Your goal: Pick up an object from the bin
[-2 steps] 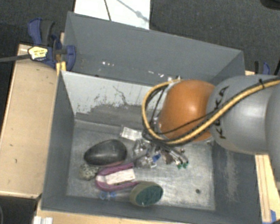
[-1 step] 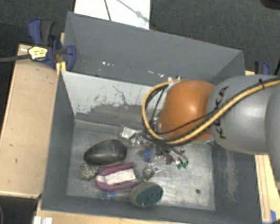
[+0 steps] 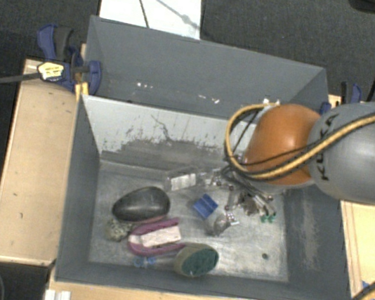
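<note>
My gripper (image 3: 228,215) hangs below the arm's orange cover, low over the bin floor right of centre. A small blue block (image 3: 204,206) lies just to its left, close to or touching it; I cannot tell which. A crumpled silvery piece (image 3: 182,179) rests a little further up and left, near the back wall. Below the gripper, towards the front wall, lies a round dark green disc with a tan rim (image 3: 196,260). A tiny green bit (image 3: 268,218) sits to the right of the gripper.
A dark grey oval stone (image 3: 141,203) lies at the left of the floor, with a small mottled lump (image 3: 115,230) below it. A purple curved thing with a white label (image 3: 156,237) stretches between the stone and the green disc. The arm covers the bin's right rear part.
</note>
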Robot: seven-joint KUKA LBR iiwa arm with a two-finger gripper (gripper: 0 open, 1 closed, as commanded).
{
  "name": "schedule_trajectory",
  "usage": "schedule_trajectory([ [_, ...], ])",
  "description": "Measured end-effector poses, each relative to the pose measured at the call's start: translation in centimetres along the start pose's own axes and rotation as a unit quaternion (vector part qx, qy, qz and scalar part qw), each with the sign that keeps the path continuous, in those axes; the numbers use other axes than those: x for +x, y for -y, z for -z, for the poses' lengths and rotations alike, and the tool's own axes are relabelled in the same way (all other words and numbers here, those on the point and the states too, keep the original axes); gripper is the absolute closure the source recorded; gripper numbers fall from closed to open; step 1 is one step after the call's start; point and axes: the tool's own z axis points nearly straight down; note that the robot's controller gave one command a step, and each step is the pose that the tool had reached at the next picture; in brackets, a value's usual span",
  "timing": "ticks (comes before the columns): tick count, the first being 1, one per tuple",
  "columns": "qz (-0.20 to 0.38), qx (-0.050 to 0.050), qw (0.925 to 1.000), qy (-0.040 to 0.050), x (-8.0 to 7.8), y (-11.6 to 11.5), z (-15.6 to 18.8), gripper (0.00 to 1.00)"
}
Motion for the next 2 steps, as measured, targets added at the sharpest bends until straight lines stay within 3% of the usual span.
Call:
schedule_trajectory([
  [1,0.001,0.001,1.0000,0.0019,-0.1,0.1,0.2,1.00],
  [2,0.050,0.002,0.9988,-0.0011,-0.2,2.0,19.0,1.00],
])
